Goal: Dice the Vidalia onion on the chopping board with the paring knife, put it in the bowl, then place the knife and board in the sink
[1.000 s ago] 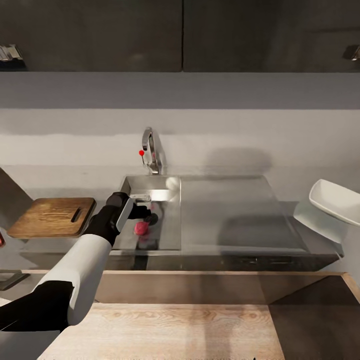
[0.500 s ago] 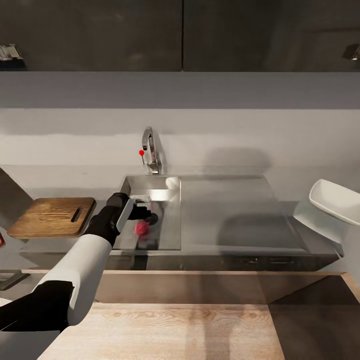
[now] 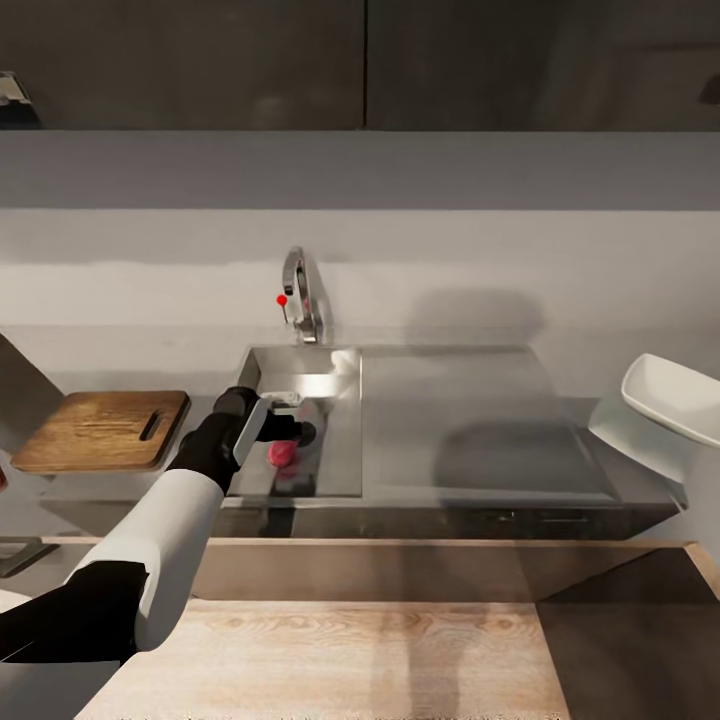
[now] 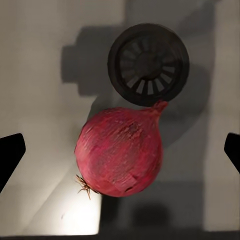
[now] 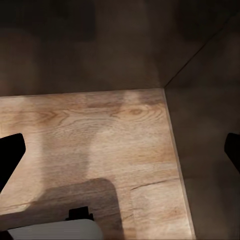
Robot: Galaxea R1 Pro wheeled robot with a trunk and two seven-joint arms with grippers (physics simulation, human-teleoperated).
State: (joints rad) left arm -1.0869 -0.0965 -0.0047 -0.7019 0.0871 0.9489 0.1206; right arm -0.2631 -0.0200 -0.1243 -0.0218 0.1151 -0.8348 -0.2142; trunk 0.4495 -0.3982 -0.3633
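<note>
The pink Vidalia onion (image 3: 283, 454) (image 4: 120, 152) lies on the floor of the grey sink (image 3: 340, 375), beside the round drain (image 4: 148, 64). My left gripper (image 3: 287, 432) (image 4: 121, 152) hangs just above the onion and is open. Its dark fingertips (image 4: 10, 155) stand wide on either side of the onion without touching it. The brown chopping board (image 3: 105, 430) lies on the countertop (image 3: 60, 495) left of the sink. The white bowl (image 3: 675, 398) is at the far right. My right gripper (image 5: 121, 152) is open and empty over a wooden surface. I cannot make out the paring knife.
The chrome tap (image 3: 300, 295) with a red dot rises behind the basin. A flat drainboard (image 3: 470, 420) stretches right of the sink. Dark wall cabinets (image 3: 360, 60) hang above. An open drawer or box with a light wooden bottom (image 3: 350, 650) lies between me and the counter.
The head camera has shifted a little, so the whole picture sits slightly higher. My left gripper stays open over the onion, which has not moved.
</note>
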